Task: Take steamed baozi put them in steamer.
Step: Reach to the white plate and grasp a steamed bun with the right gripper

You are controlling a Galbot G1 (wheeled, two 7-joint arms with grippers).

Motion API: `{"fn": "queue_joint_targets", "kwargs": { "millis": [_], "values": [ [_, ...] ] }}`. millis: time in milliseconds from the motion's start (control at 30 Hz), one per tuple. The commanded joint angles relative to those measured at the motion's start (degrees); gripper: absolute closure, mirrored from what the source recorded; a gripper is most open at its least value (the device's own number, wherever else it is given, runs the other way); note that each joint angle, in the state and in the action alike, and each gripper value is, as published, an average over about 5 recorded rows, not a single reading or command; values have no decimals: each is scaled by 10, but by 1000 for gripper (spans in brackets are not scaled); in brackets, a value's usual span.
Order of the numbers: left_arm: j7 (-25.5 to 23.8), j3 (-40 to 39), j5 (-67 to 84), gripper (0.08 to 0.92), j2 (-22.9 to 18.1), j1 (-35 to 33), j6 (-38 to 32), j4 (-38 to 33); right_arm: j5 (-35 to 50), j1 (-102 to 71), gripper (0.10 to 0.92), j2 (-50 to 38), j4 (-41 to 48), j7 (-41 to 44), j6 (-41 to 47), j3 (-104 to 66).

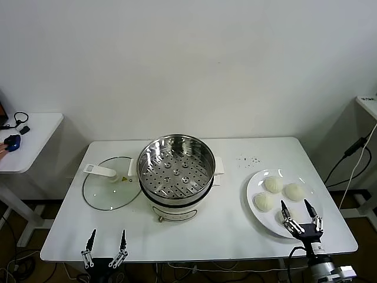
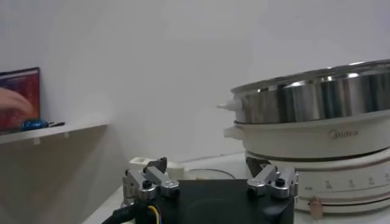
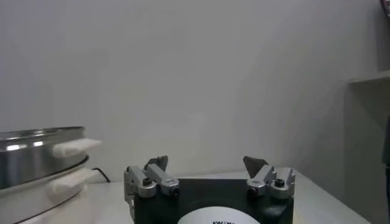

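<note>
The steamer [image 1: 177, 171], a shiny steel pot with an empty perforated tray, stands mid-table; it also shows in the left wrist view [image 2: 317, 103] and the right wrist view [image 3: 30, 152]. Several off-white baozi [image 1: 273, 184] lie on a white plate [image 1: 253, 190] at the right. One of them is partly hidden behind my right gripper [image 1: 294, 204]. That gripper is open over the plate's near edge with nothing between its fingers [image 3: 206, 162]. My left gripper [image 1: 108, 233] waits open at the table's front left edge, near the steamer's base [image 2: 207, 164].
A flat glass lid [image 1: 109, 188] with a white handle lies left of the steamer. Dark crumbs [image 1: 247, 159] dot the table behind the plate. A side table [image 1: 29, 135] with small items stands at the left. Cables [image 1: 353, 159] hang at the right.
</note>
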State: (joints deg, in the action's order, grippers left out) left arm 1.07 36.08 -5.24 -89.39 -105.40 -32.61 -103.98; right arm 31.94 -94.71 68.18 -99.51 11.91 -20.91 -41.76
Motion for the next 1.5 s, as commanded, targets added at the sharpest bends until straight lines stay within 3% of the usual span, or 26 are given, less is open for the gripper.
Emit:
{"fn": "queue_joint_targets", "kwargs": {
  "millis": [33, 267, 700, 1000, 1233, 1500],
  "values": [
    [-1, -2, -1, 177, 1, 2, 1, 0, -25, 127, 203, -49, 35, -39, 106, 6],
    [-1, -2, -1, 177, 2, 3, 2, 0, -18, 243, 203, -117, 89, -24, 152, 60],
    [-1, -9, -3, 177, 1, 7, -4, 5, 7, 496, 203, -308, 184, 26, 335, 299],
    [-1, -2, -1, 177, 3, 10, -4, 3, -21, 664, 203, -474, 164, 224, 480, 522],
    [-2, -6, -2, 177, 6, 12, -7, 11, -122, 904, 203, -524, 209, 386, 372, 812],
    [-3, -5, -2, 177, 10, 14, -8, 21, -128, 1157, 203, -438, 307, 467, 294, 1086]
  ]
}}
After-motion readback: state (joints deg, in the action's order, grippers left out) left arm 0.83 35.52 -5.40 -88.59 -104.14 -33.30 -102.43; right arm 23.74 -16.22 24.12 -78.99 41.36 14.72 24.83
